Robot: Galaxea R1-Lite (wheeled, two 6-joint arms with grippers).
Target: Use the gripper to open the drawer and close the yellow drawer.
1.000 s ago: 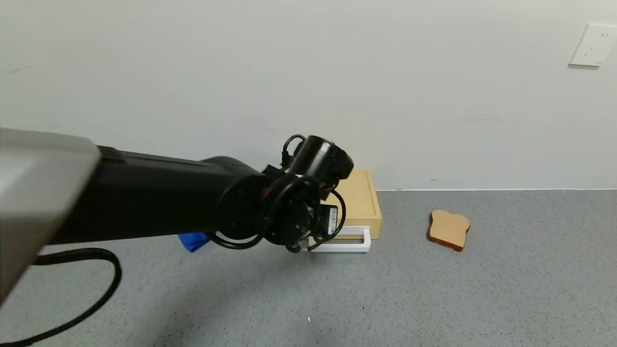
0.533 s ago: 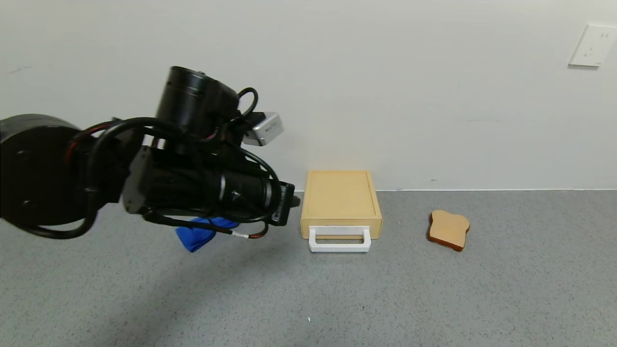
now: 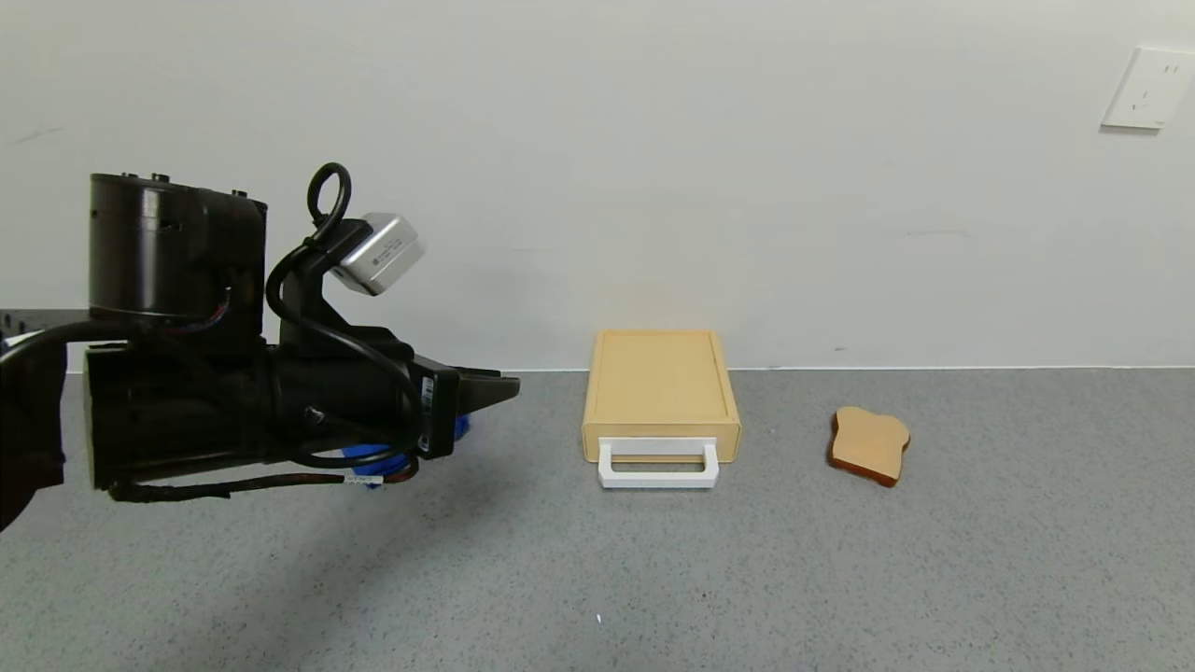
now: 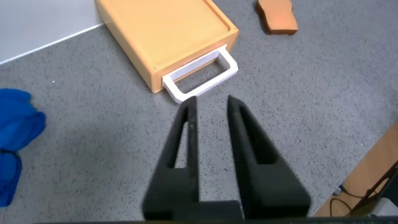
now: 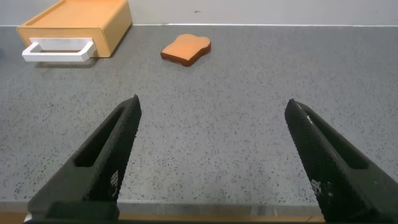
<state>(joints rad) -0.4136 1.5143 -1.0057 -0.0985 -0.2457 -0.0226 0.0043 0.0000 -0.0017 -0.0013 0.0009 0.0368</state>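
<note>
Grey speckled table top, white wall behind. Drawer [image 3: 660, 397] sat shut in its casing against the wall. Left gripper [image 3: 504, 385] hovered well left, fingers narrow, empty. Risk: fingers miss the thin white handle [image 3: 658, 464], shoving the light casing instead.

Even bright light, soft shadows

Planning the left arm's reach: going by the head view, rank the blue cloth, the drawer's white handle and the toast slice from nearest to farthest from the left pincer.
1. Blue cloth: right behind the left pincer, mostly hidden by it.
2. White handle of the drawer: to the pincer's right, mid-table.
3. Toast slice: farthest right, beyond the drawer.
</note>
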